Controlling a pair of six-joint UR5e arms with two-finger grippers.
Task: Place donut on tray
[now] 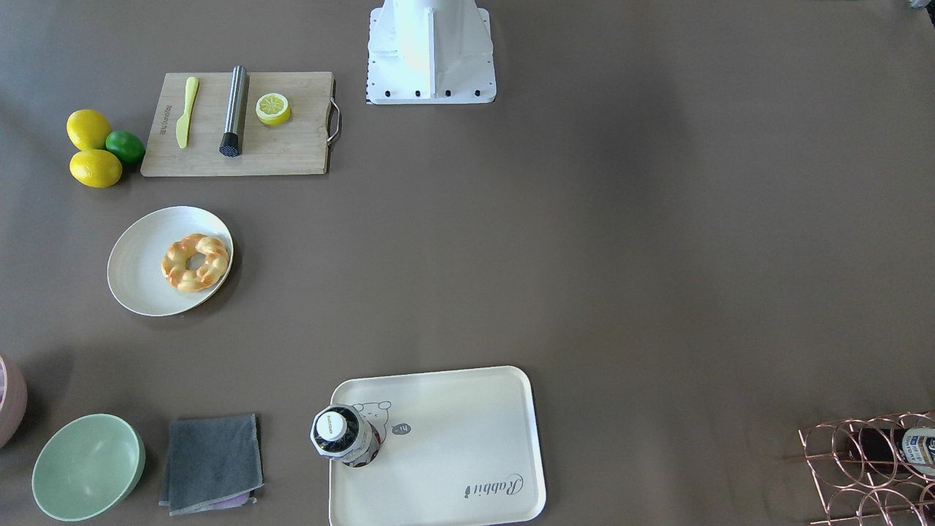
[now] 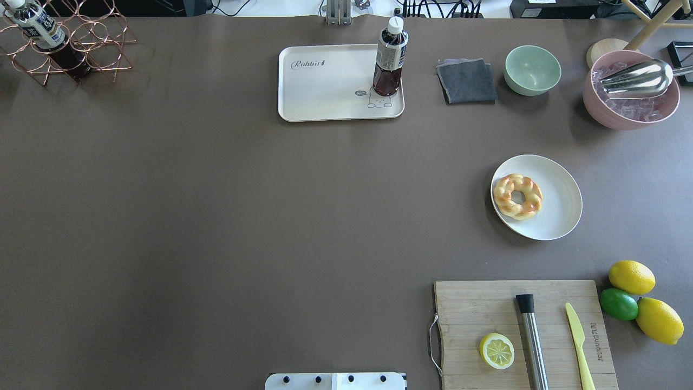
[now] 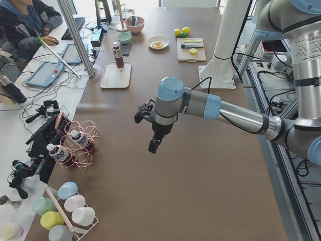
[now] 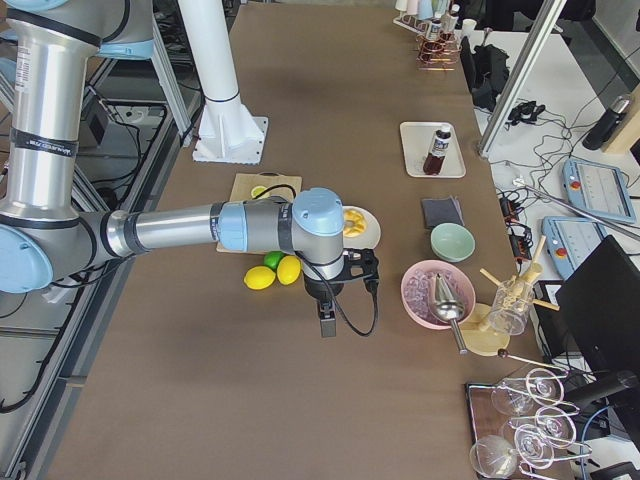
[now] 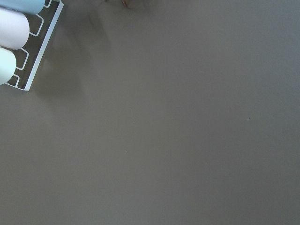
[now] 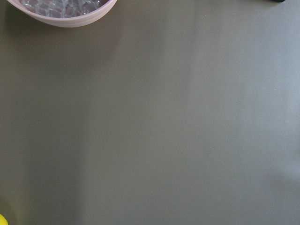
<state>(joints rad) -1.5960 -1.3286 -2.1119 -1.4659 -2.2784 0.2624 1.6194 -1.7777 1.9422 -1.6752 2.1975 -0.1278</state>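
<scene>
The golden twisted donut [image 1: 195, 262] [image 2: 517, 196] lies on a round white plate [image 1: 139, 281] on the robot's right side of the table. The cream tray [image 1: 467, 438] [image 2: 325, 86] sits at the far edge with a dark bottle [image 2: 390, 57] standing on its bear corner. My left gripper [image 3: 154, 145] hangs over bare table far to the left, away from both. My right gripper [image 4: 327, 322] hangs over the table's right end, beyond the lemons. Both show only in the side views, so I cannot tell whether they are open or shut.
A wooden cutting board [image 2: 487, 309] near the robot holds a lemon half [image 2: 496, 350], a steel muddler and a yellow knife. Lemons and a lime [image 2: 619, 303] lie beside it. A grey cloth [image 2: 466, 81], green bowl [image 2: 533, 69], pink ice bowl [image 2: 631, 89] and copper rack [image 2: 59, 46] line the far edge.
</scene>
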